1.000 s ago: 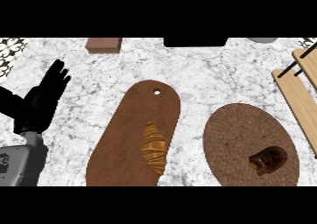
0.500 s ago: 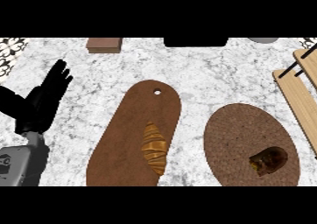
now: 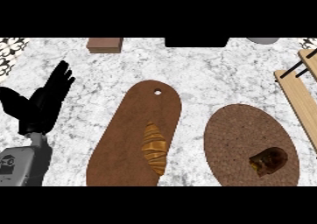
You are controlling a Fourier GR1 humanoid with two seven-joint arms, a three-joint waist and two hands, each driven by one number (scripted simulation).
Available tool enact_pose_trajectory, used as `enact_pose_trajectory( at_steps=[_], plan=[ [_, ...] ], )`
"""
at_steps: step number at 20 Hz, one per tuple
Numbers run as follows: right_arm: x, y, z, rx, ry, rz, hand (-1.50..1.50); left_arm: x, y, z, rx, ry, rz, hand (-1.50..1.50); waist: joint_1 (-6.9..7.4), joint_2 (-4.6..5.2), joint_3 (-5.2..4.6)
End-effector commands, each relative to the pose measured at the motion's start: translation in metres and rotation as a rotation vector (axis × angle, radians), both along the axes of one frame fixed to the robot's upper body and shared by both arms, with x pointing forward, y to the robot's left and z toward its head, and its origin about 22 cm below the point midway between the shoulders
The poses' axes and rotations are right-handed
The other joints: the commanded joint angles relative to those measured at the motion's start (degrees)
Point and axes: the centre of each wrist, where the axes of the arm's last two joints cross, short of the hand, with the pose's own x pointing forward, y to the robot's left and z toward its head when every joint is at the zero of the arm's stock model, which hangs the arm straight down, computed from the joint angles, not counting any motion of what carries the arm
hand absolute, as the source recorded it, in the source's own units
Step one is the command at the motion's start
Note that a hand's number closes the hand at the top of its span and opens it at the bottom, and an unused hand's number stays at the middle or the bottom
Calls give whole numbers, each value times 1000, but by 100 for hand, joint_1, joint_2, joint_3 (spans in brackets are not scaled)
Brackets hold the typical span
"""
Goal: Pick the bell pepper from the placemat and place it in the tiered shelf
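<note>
the bell pepper (image 3: 268, 161) is lying untouched near the lower right edge of the placemat (image 3: 242, 131), so with only the left hand (image 3: 38, 105) resting open-fingered at the left, the grasp is best coming from the unseen right hand toward the tiered shelf (image 3: 302, 94).

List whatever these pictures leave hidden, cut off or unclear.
- Right hand: in no view.
- Left hand: open, resting at the head view's left.
- Shelf: only two planks show; the right edge cuts off the rest.
- Pepper on the placemat: dark, shape unclear.
- Grey object: cut by the upper band.
</note>
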Motion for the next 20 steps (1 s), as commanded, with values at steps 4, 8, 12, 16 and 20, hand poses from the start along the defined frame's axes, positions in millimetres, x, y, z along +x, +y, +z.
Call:
enact_pose_trajectory(
  at_steps=[4,8,12,16,20],
  plan=[
    [15,-37,-4,-22,-183,-45,-150,-1,13,-3,-13,-1,-17,0,24,27,30],
    [-1,-47,-2,-26,-237,-21,-150,-6,8,1,17,-10,4,0,-10,15,29],
    [-16,-59,7,116,-134,106,-150,-6,9,-1,-2,-3,22,0,-60,2,26],
    [-53,-100,37,220,-136,135,-150,-5,-3,-10,7,5,10,0,-105,4,28],
    [-115,-121,53,208,-111,132,-150,-6,11,7,-3,2,40,0,-149,-14,30]
  ],
)
